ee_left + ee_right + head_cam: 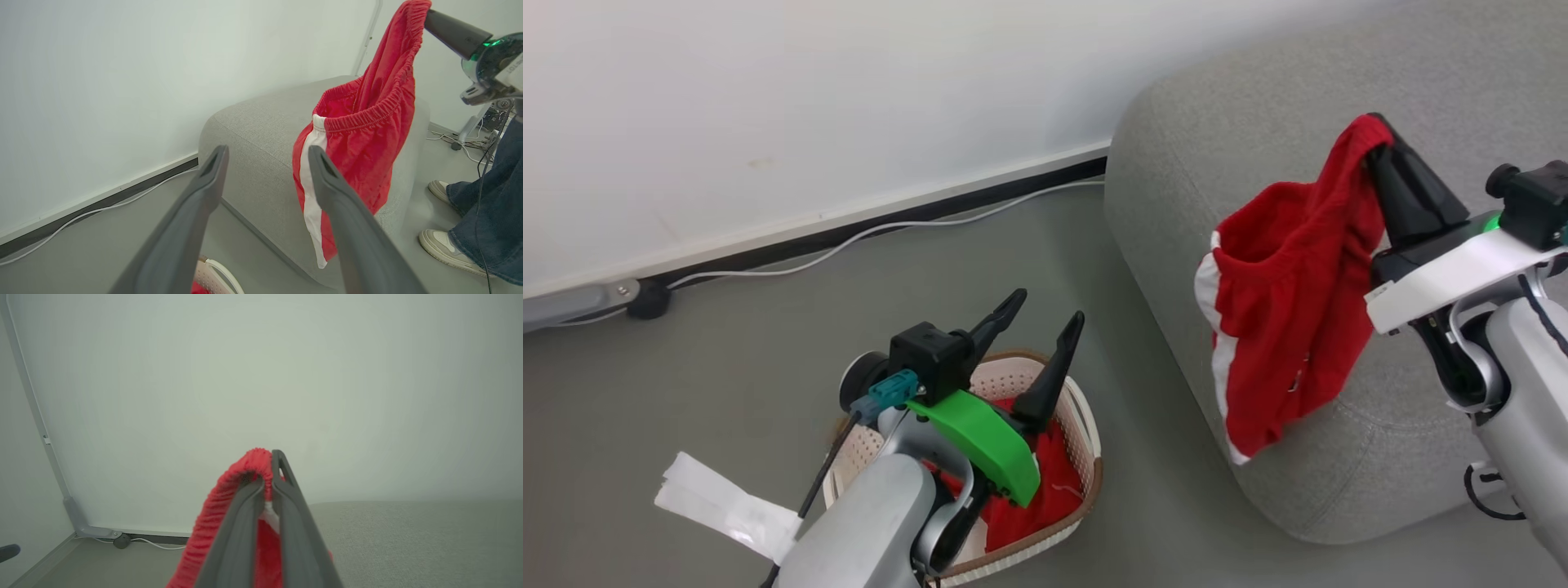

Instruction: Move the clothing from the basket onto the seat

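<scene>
To the left of the seat [1258,106], a white cable [882,227] runs over the grey floor along the foot of the wall; nearer the seat, just off its rounded end, stands the basket [1082,441], with a red garment [1058,482] crumpled inside it; the left gripper [1047,309] hangs above the basket, its two dark fingers [196,204] spread wide and holding nothing, and in the left wrist view they point toward the seat's corner. Before the seat's end face hang the red shorts [1282,327], a white stripe down one side, the elastic waistband gathered at the top; whether their lower folds touch the seat cannot be told. Above the seat's cushion, the right gripper [1380,151] has its fingers [292,506] pressed together on the waistband, red cloth bunched over the tips in the right wrist view. Beside the seat's far corner, in the left wrist view, a person's pale shoes [443,245] and blue jeans [490,204] stand on the floor.
</scene>
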### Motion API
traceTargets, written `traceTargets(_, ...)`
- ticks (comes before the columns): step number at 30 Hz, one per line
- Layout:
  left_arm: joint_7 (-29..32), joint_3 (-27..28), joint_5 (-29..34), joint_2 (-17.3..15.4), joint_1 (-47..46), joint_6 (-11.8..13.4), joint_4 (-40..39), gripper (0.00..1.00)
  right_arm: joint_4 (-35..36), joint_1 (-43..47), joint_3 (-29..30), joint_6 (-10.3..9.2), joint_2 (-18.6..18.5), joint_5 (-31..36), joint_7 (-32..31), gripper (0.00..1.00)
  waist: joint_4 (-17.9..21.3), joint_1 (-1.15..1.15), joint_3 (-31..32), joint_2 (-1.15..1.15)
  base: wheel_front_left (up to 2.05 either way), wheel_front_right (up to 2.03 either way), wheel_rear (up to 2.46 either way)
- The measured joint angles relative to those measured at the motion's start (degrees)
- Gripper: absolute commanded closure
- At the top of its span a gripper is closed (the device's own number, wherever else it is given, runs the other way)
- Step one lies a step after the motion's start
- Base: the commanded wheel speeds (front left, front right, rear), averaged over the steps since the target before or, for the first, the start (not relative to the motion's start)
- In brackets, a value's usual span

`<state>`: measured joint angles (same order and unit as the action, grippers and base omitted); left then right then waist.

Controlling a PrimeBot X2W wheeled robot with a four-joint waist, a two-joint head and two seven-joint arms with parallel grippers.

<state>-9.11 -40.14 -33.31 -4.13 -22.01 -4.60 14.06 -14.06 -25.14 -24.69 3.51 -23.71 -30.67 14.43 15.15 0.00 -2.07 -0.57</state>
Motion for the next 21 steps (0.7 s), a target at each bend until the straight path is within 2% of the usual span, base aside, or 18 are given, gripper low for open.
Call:
traceTargets(13, 1.3, -2.1, 1.9, 0.2, -0.1, -0.2, -2.5, 0.0, 3.9, 0.3, 1.5, 0.13, -3.0, 0.0, 0.0, 1.0, 1.0, 0.0, -5.7, 0.0, 0.0, 0.0, 0.0)
traceTargets(19, 2.0, -1.5, 2.9, 0.1, -1.7, 0.6, -4.2, 0.0, 5.1, -7.5, 3.7, 0.69, -3.9, -0.1, -1.5, 1.0, 0.5, 0.0, -9.2, 0.0, 0.0, 0.0, 0.0)
traceTargets(21, 2.3, -1.0, 2.9, 0.0, -2.4, 0.9, -4.9, 0.0, 5.6, -11.1, 5.7, 1.02, -3.4, -2.8, -2.3, 1.0, 0.4, 0.0, -10.6, 0.0, 0.0, 0.0, 0.0)
